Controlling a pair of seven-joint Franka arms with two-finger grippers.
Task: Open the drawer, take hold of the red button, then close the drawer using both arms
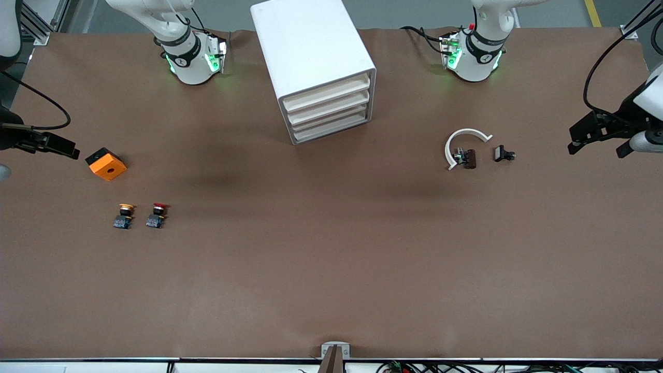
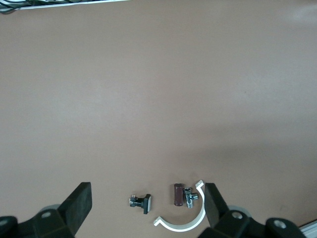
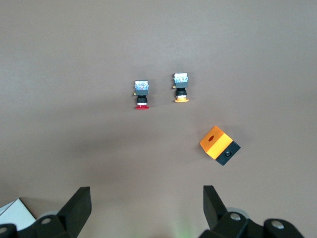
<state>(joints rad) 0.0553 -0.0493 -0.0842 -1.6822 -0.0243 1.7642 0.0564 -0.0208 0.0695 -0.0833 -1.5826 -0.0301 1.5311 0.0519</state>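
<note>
The white cabinet (image 1: pixel 311 57) stands mid-table near the robots, its four cream-fronted drawers (image 1: pixel 328 106) all pushed in. The red-capped button (image 1: pixel 157 215) lies on the table toward the right arm's end, also seen as the button (image 3: pixel 142 94) in the right wrist view. My right gripper (image 3: pixel 146 194) hangs open and empty high over the table toward the right arm's end, under its wrist (image 1: pixel 191 57). My left gripper (image 2: pixel 147 191) is open and empty too, up over the table at the cabinet's left-arm side, visible in the front view under its wrist (image 1: pixel 474 52).
A yellow-capped button (image 1: pixel 124 216) lies beside the red one. An orange cube (image 1: pixel 106 163) sits farther from the front camera. A white curved piece (image 1: pixel 463 140), a brown cylinder (image 1: pixel 470 158) and a small black part (image 1: pixel 503 154) lie toward the left arm's end. Black gear (image 1: pixel 52 145) overhangs each table end.
</note>
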